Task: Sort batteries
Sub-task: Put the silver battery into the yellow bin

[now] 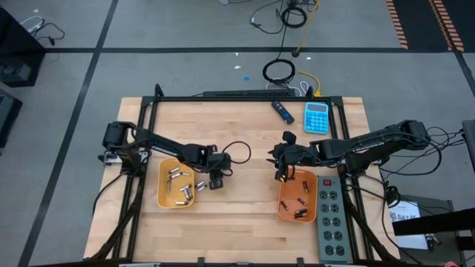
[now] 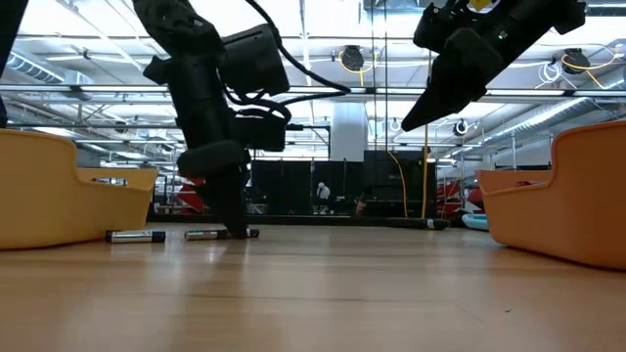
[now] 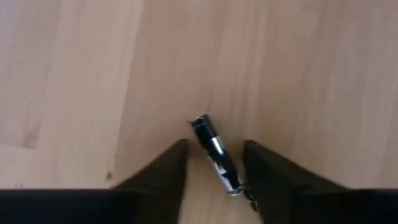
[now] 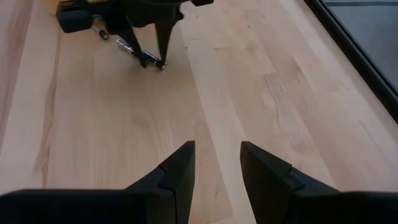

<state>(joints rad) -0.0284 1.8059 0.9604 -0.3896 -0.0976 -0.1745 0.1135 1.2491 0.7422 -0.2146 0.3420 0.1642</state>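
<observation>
Fingers (image 3: 168,171) straddling battery (image 3: 216,154), wooden table (image 1: 245,133)

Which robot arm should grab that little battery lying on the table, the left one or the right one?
The left. Its gripper is open and down at the table, fingers either side of the dark battery. The right gripper is open too, but raised and farther away, with nothing between its fingers.

1. You see one small dark cylindrical battery with a silvery band (image 3: 216,154) lying flat on the wooden table, between the left gripper's (image 3: 214,163) spread fingers.
2. A second slim dark battery (image 2: 135,236) lies flat on the table just beside the first, near the left orange tray.
3. Several larger silvery-white cylindrical batteries (image 1: 178,185) lie jumbled in the left orange tray (image 1: 162,194).
4. A few smaller dark batteries (image 1: 300,208) lie in the right orange tray (image 1: 286,213).
</observation>
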